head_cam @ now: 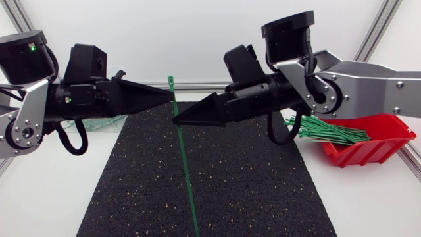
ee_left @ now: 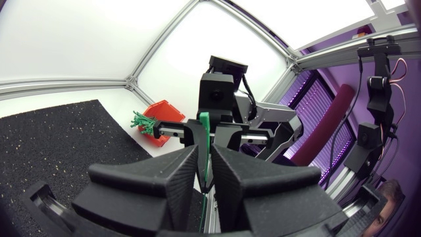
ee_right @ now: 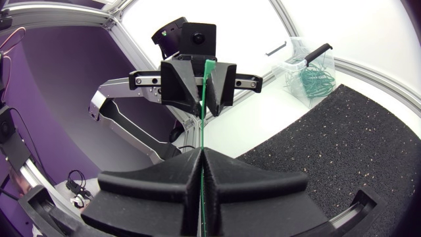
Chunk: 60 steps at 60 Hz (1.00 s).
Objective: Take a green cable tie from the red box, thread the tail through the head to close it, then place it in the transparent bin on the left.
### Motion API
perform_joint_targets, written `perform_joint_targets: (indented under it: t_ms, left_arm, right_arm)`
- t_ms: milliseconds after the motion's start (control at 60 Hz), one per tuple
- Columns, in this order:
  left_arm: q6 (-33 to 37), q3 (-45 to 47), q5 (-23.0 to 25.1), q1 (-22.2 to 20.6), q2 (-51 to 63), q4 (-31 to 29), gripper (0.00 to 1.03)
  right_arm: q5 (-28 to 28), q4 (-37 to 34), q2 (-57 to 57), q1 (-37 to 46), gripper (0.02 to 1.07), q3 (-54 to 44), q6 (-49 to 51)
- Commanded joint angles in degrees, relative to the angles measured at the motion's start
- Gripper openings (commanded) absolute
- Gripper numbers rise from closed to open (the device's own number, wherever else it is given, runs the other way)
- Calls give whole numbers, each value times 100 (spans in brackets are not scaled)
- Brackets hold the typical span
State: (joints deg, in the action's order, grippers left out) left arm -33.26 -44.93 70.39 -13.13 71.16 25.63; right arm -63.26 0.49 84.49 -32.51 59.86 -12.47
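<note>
Left arm: level, reaching to mid-desk, jaws clamped on green cable tie.
Right arm: level, facing it, jaws gripping the same tie.

Head camera looks down on black speckled mat; wrist cameras face each other closely, sharing thin green cable tie.
</note>
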Motion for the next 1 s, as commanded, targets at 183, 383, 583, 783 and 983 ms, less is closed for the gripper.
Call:
perform_joint_targets:
  t_ms: [183, 383, 583, 783, 983]
  left_arm:
    - [-208, 72, 1, 73, 65, 162, 20]
    - [-234, 72, -34, 73, 74, 188, 20]
    - [-269, 72, -43, 56, 109, 232, 19]
    - [-269, 81, -61, 29, 118, 232, 16]
    - [-269, 81, -87, -15, 118, 250, 12]
  right_arm:
    - [-54, 320, 191, -10, 8, -194, -318]
    - [-54, 364, 208, -36, 8, -211, -370]
    - [-54, 364, 217, -36, 8, -211, -370]
    - [-54, 364, 217, -36, 8, -211, -379]
    - [-46, 408, 226, -62, 8, -220, -405]
